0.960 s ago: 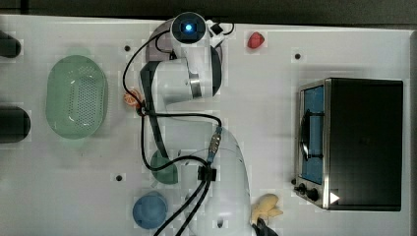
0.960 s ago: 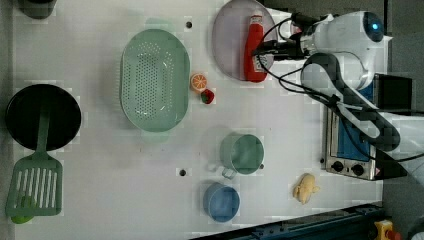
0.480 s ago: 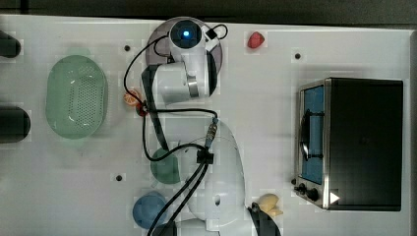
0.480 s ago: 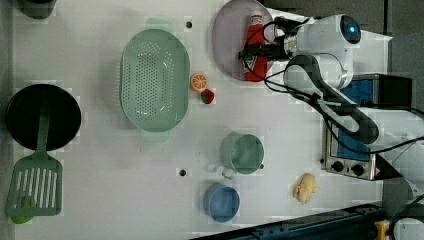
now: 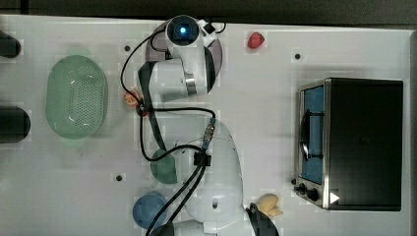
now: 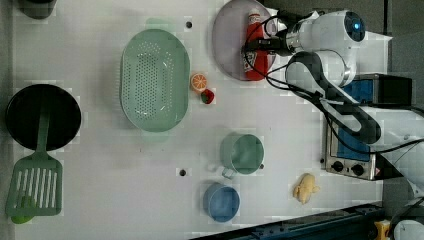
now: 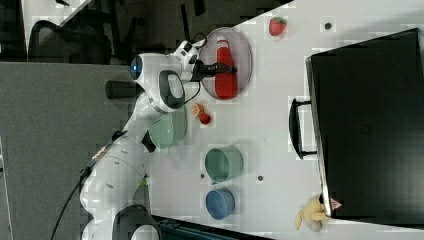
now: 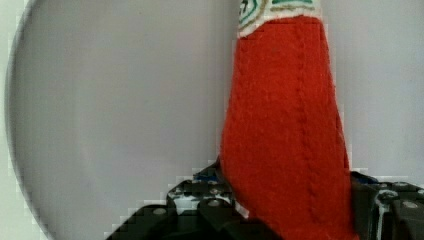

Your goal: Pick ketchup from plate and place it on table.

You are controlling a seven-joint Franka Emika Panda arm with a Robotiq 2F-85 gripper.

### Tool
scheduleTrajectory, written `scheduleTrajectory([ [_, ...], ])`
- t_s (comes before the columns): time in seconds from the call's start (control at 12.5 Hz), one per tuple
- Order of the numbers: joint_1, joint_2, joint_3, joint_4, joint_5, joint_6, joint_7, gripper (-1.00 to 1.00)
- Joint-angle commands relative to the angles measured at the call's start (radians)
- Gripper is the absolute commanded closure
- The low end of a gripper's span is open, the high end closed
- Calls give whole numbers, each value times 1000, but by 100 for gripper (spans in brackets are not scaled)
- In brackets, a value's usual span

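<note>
The ketchup, a slim red bottle with a white cap, lies on the pale lilac plate at the far edge of the white table. My gripper reaches over the plate from the left view's right and straddles the bottle's middle. In the wrist view the ketchup runs between my dark fingers, which press its two sides, with the plate beneath. The right view shows the gripper across the ketchup. In the top view my wrist covers the bottle above the plate.
A green perforated basket, an orange slice and a small red fruit lie close to the plate. A teal cup, a blue bowl, a toaster oven and a black pan stand farther off.
My gripper has moved toward the left view's left, over the ketchup, and its fingers have closed in against the bottle's sides. The bottle still lies on the plate.
</note>
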Motion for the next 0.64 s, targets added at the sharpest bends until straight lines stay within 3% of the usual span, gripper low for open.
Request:
scheduleTrajectory([
  [0.08, -8, -15, 0, 17, -5, 2, -32, -18],
  [0.4, -12, -62, 1, 44, 12, -4, -31, -18],
  [0.64, -28, -178, 1, 41, 101, -130, -32, -18],
])
